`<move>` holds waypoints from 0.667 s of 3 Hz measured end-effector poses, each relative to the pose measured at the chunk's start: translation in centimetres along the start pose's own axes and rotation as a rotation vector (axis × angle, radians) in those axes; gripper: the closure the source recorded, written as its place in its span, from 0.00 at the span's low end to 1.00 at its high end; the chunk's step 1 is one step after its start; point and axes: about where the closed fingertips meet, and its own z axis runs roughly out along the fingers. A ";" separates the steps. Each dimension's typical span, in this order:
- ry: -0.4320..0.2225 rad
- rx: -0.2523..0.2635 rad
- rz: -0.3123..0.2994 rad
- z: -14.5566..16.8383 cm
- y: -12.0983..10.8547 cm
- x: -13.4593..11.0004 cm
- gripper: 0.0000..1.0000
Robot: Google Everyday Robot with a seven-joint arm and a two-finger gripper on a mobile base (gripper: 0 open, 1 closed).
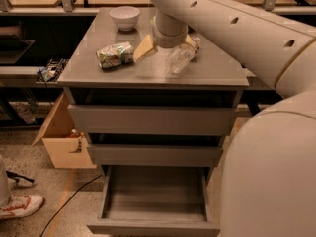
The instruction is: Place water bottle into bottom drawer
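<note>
The tool (167, 47) hangs low over the middle of the desk (113, 75), wrist pointing down, its tan fingers (144, 48) spread wide and pinching nothing. The bottle (178, 59) lies on its side on the desk, just under and a little to the view's right of the wrist, by the finger on that side. I cannot tell whether that finger touches it.

The bottle's long axis runs on a slant. The cap points up and right toward the back of the desk, and the base points down and left toward the front edge. The fingers open roughly left to right, so they cross that axis at an angle rather than squarely. To my eye a small shift right and a slight wrist turn would put the body between them.

The can (115, 55) sits just beyond the other finger, which moves away from it as the fingers close. The bowl (124, 18) is well apart at the back.

The bottle's base lies near the front edge, so a push could roll it off. The drawer (153, 227) stands pulled out directly below with nothing in it, while the two above are in. The way lies forward past the edge, then straight down. The arm (232, 28) fills the right side.
</note>
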 end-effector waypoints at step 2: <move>0.019 0.025 0.061 2.5 -1.5 0.4 0.16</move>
